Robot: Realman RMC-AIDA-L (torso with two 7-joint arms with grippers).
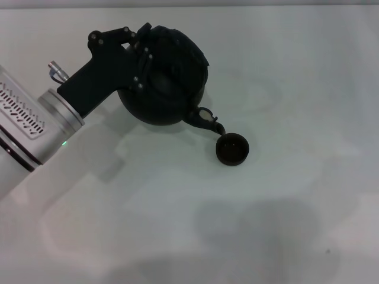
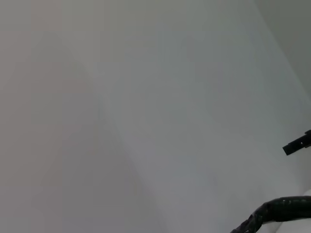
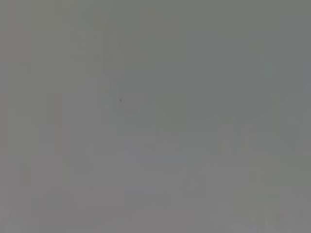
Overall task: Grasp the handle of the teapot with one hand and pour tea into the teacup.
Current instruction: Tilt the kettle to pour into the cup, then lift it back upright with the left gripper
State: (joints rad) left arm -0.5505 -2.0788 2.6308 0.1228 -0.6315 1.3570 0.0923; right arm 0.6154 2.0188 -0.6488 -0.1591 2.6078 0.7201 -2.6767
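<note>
The round matte-black teapot [image 1: 169,89] is held above the white table, tilted with its short spout [image 1: 204,120] pointing down at the teacup. The small dark teacup [image 1: 232,148] stands on the table just below and right of the spout tip. My left gripper [image 1: 141,58] is shut on the handle at the pot's top left. In the head view the handle blends into the black body. A piece of the rough wrapped handle [image 2: 279,209] shows in the left wrist view. The right gripper is out of view.
The white table [image 1: 284,225] stretches all around the pot and cup. My left arm [image 1: 35,124] comes in from the left edge. The right wrist view shows only a plain grey surface [image 3: 155,116].
</note>
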